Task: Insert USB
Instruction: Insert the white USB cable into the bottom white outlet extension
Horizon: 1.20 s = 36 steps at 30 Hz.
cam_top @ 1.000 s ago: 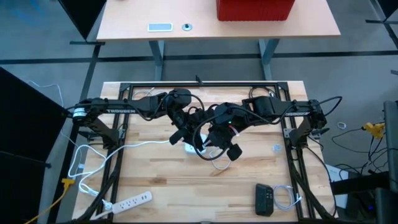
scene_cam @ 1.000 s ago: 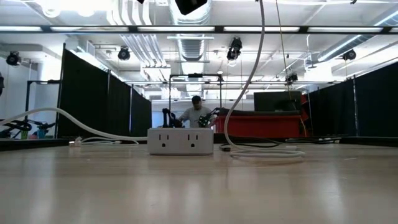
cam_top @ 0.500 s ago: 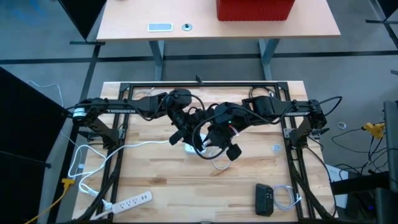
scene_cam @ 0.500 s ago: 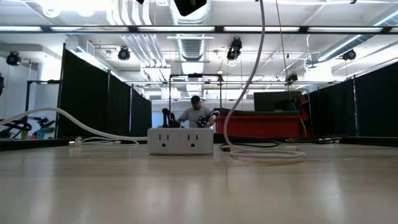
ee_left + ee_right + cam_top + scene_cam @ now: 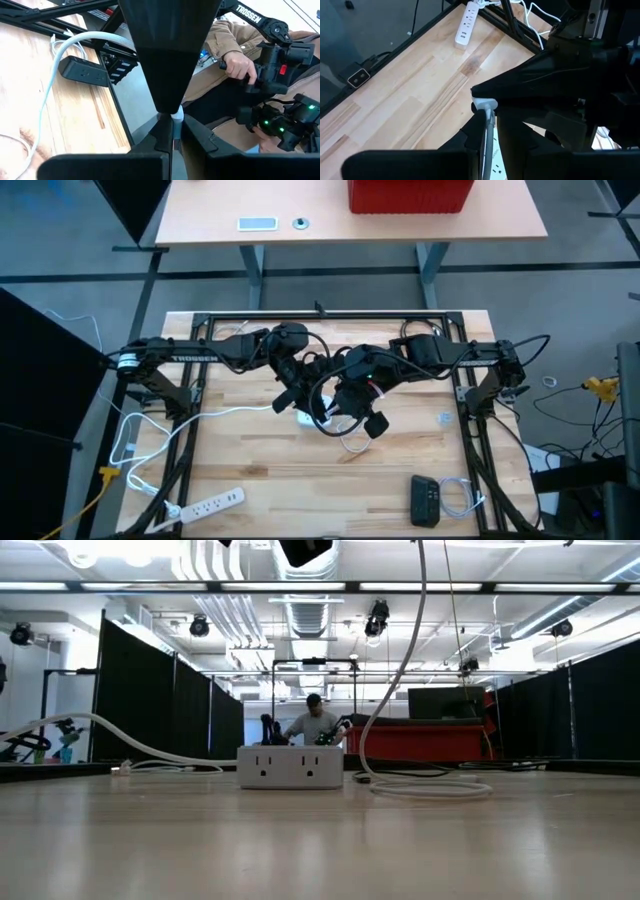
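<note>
A small white USB plug (image 5: pixel 485 104) on a white cable (image 5: pixel 415 640) is held in the air over the middle of the table. Both grippers are shut on it, tip to tip: my left gripper (image 5: pixel 312 402) (image 5: pixel 172 131) and my right gripper (image 5: pixel 332 406) (image 5: pixel 487 117). The cable drops from them to a loose loop on the table (image 5: pixel 430 785). A white power block (image 5: pixel 305 417) (image 5: pixel 290 767) rests flat on the wood just below the grippers, with a white cord running off to the left. My left gripper pinches a thin pale strip of the plug (image 5: pixel 173 142) between its two fingers, clear of the table. Its fingers meet the right gripper's tips head on. Which end of the plug it has cannot be told. My right gripper pinches the white cable right behind the plug (image 5: pixel 487 136) between its two fingers. The plug's white head (image 5: pixel 485 104) sticks out past its fingertips, against the left gripper's tips. Everything is lifted clear, and the cable hangs slack below.
A white power strip (image 5: pixel 205 505) (image 5: pixel 466 25) lies near the front left corner. A black device (image 5: pixel 425 500) (image 5: pixel 82 74) with a coiled white cable lies at the front right. A person (image 5: pixel 240 65) sits beyond the table.
</note>
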Each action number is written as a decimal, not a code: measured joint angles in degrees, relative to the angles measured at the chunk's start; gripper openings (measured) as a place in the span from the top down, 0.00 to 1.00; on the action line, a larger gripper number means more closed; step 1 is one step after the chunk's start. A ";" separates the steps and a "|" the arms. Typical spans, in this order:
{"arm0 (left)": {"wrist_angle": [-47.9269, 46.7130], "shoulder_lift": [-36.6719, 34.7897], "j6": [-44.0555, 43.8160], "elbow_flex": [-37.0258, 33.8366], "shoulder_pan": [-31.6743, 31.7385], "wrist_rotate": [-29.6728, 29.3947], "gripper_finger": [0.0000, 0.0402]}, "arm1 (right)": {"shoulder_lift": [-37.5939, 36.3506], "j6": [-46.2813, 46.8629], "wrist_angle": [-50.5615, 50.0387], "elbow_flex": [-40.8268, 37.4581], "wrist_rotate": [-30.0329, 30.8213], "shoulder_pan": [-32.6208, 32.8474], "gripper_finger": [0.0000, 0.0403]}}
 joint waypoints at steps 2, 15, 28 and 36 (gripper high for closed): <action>0.01 0.00 0.15 0.00 -0.01 -0.15 0.98 | -0.01 0.00 0.11 0.00 -0.01 0.00 0.92; 0.32 0.00 0.80 0.00 -0.01 -0.23 0.98 | -0.01 -0.02 0.30 0.02 -0.05 0.00 0.92; -1.34 0.00 -0.96 0.00 0.57 -0.43 0.91 | -0.15 1.53 -0.32 0.02 0.07 -0.06 1.00; -13.64 -0.45 -3.30 0.00 0.77 -2.12 0.73 | -1.66 3.02 -3.47 0.09 0.98 -0.13 1.00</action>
